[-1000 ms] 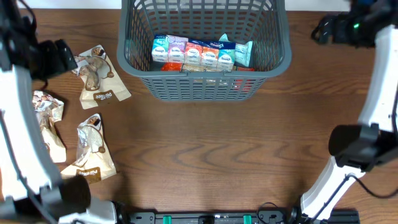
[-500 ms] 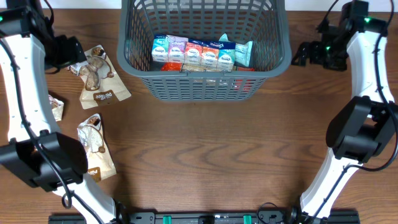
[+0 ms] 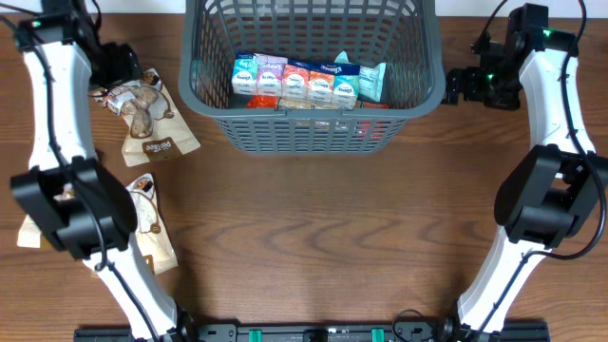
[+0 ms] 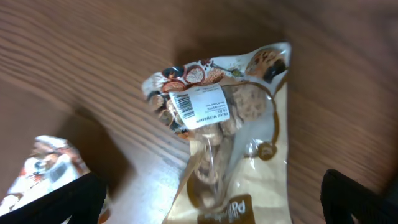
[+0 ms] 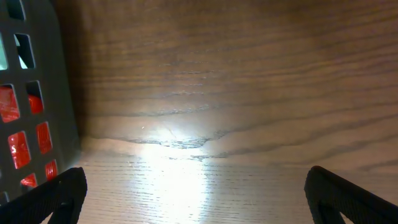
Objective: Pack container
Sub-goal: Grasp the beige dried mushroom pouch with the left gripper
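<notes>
The container, a large dark grey lattice basket, stands at the back centre and holds a row of small colourful snack packets. My left gripper hovers open over the upper end of a tan dried mushroom packet lying left of the basket. In the left wrist view that dried mushroom packet fills the middle, with the left gripper spread wide on either side of it, apart from it. My right gripper stands open beside the basket's right wall; only bare wood lies between the right gripper fingers.
A second dried mushroom packet lies at the left front, partly behind my left arm. A crumpled packet lies just left of the one under my left gripper. Red packets show through the basket slots.
Both arms have swung in over the table. The left gripper came to the upper end of the dried mushroom packet; the right one settled beside the basket's right wall. Both stayed open.
</notes>
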### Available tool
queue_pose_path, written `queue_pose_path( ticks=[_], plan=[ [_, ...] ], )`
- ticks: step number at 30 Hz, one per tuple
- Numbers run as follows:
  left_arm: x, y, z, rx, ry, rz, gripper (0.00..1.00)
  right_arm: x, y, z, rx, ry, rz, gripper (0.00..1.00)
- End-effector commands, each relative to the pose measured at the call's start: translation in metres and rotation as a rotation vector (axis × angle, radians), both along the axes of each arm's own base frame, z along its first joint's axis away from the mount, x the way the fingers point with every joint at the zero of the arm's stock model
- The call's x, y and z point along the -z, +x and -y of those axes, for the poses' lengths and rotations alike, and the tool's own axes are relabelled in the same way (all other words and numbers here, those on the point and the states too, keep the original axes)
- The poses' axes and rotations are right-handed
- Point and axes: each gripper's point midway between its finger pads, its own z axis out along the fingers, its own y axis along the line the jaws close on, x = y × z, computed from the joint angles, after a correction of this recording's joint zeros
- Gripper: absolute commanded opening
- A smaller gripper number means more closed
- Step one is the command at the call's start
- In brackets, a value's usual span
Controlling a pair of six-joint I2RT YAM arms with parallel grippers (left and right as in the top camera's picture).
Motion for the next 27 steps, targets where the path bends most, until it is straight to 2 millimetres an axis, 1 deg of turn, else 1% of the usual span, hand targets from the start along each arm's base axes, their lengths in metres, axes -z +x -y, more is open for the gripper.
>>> queue_pose_path(
  ticks=[1, 7, 9, 12, 16, 20, 21, 22, 24, 27],
  plan=[
    [0.029, 0.006, -0.001, -0.024, -0.019, -0.043, 0.98, 0.006, -0.001, -0.008, -0.038, 0.005, -0.009, 0.99],
    [0.081, 0.011, -0.002, -0.078, -0.056, -0.107, 0.98, 0.006, -0.001, -0.008, -0.043, 0.004, -0.009, 0.99],
    [0.093, 0.014, 0.002, -0.074, -0.078, -0.112, 0.99, 0.006, -0.002, -0.008, -0.043, 0.005, -0.012, 0.99],
    [0.106, 0.018, 0.004, -0.076, -0.102, -0.111, 0.99, 0.006, -0.002, -0.008, -0.043, 0.005, -0.012, 0.99],
    [0.116, 0.021, 0.004, -0.082, -0.104, -0.112, 0.99, 0.006, -0.002, -0.008, -0.044, 0.005, -0.014, 0.99],
    [0.122, 0.021, 0.004, -0.082, -0.106, -0.117, 0.99, 0.006, -0.005, -0.008, -0.050, 0.005, -0.023, 0.99],
    [0.123, 0.021, 0.004, -0.082, -0.105, -0.117, 0.98, 0.006, -0.005, -0.008, -0.050, 0.005, -0.025, 0.99],
    [0.123, 0.021, 0.004, -0.082, -0.106, -0.117, 0.94, 0.006, -0.005, -0.008, -0.050, 0.005, -0.026, 0.99],
    [0.124, 0.021, 0.004, -0.082, -0.106, -0.119, 0.83, 0.006, -0.006, -0.008, -0.050, 0.006, -0.029, 0.99],
    [0.127, 0.019, 0.005, -0.082, -0.107, -0.126, 0.79, 0.007, -0.009, -0.009, -0.050, 0.009, -0.040, 0.99]
  ],
)
